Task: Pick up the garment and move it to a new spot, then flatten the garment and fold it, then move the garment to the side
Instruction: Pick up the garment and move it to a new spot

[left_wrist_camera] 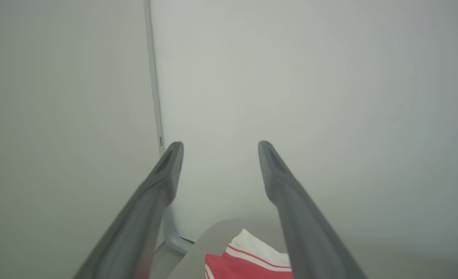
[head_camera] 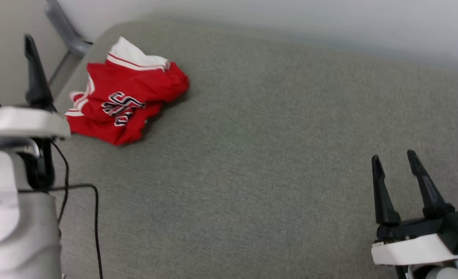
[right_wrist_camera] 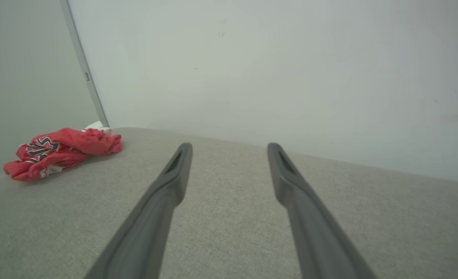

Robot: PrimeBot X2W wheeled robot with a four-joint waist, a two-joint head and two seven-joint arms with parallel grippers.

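- The left gripper [head_camera: 7,40] was seen at the far left edge of the head view, raised, with its two dark fingers spread apart and nothing held between them.
- A black cable [head_camera: 95,217] was seen looped below the left gripper, over the grey surface's near left part.
- A grey metal bar [head_camera: 67,33] was seen at the far left corner, beyond the surface edge.
- The garment [head_camera: 124,93] was found crumpled in a heap at the far left corner of the grey fabric surface [head_camera: 271,162], red body up, one white sleeve on the far side, lettering partly shown.
- The garment was touched by neither gripper; the left gripper was near it, the right well apart.
- The right gripper [head_camera: 393,155] was seen at the lower right, fingers spread apart, nothing held, over bare fabric.
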